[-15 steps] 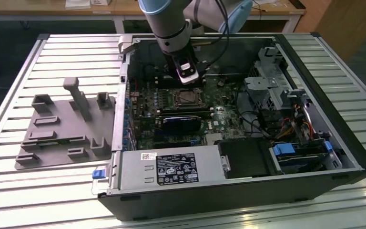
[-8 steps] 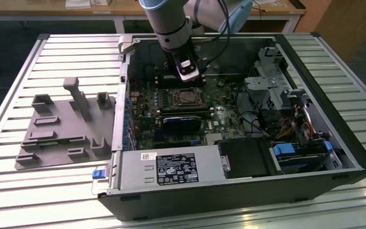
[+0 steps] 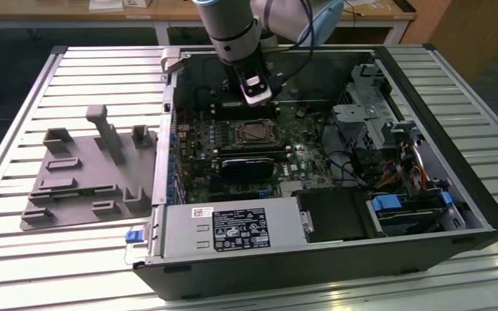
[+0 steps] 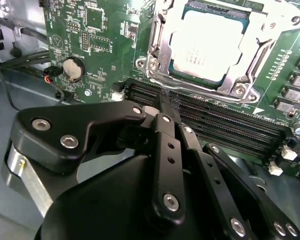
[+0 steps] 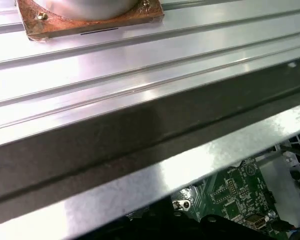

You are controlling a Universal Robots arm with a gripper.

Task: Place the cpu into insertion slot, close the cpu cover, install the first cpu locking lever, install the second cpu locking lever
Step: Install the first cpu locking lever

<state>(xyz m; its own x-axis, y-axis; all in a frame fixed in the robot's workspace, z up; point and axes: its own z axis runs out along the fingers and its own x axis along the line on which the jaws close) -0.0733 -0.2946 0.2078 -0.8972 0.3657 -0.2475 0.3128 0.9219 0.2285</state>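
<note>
Silvery metal marks the cpu [image 4: 206, 44], which in the second wrist view already lies flat in the insertion slot [image 4: 162, 75], with the cpu cover [image 4: 257, 47] folded down around it so the chip shows through the window; whether either locking lever is hooked I cannot tell. The gripper [image 4: 165, 107] hangs just beside the socket, over the long dark memory slots [image 4: 230, 125], and its jaws are drawn narrow, tips together, holding nothing. In the exterior view the gripper [image 3: 256, 97] sits inside the open computer case [image 3: 456, 214] on the ribbed metal counter [image 3: 24, 116], just behind the socket.

The risks, as I judge them: a thin lever wire could slip off the closed tips when pushed, and spring back; a push from a poor angle might scrape the green motherboard [image 4: 90, 35] or knock the small parts around the socket; pressing too low would load the memory slots instead; if the cover is not fully seated, forcing a lever could stress the chip; the black cables [image 4: 20, 55] lie near enough to snag.
</note>
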